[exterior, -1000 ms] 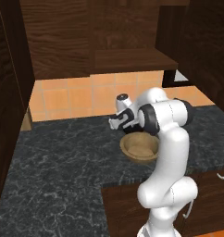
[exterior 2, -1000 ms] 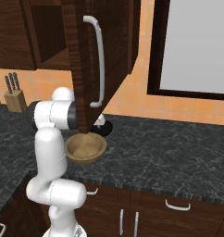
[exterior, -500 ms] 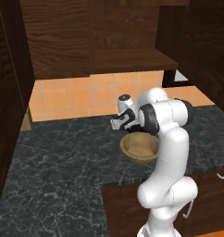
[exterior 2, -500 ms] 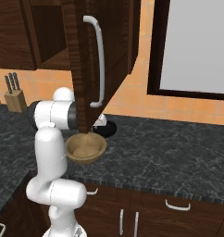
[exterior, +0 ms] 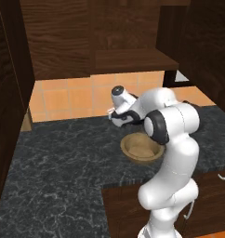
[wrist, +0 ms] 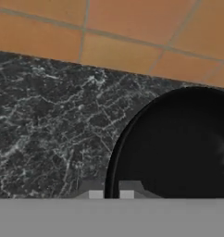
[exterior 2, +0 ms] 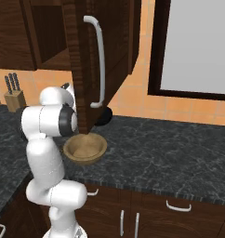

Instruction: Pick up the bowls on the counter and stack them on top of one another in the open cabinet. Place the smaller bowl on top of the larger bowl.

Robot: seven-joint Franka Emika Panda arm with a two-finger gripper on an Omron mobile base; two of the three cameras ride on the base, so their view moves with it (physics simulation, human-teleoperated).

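Presently the white arm reaches forward and low over the dark grey-black marbled stone table (exterior: 63,158), its claw (wrist: 111,193) down at the rim of the small glossy black round bowl (wrist: 178,148). In the hand view the two finger tips sit close together, one on either side of the bowl's near rim, holding it between them. The black bowl is held above the table near the orange tiled wall (wrist: 132,28); in the right base view a part of it (exterior 2: 104,116) shows behind the lower edge of the open dark brown wood-grain cabinet door (exterior 2: 93,60) with its pale curved handle (exterior 2: 99,60). The wide, shallow tan wood-coloured bowl (exterior: 141,148) stands upright on the table just in front of the black bowl, beside the arm's forearm, and apart from the claw; the right base view shows it (exterior 2: 85,148) below the door's bottom edge. The dark brown wall cabinet's plain wooden shelf (exterior: 133,60) lies above both bowls. A wooden knife block with dark handles (exterior 2: 14,95) stands at the far left of the table against the wall. A large dark-framed pale panel (exterior 2: 198,46) is set in the wall to the right.
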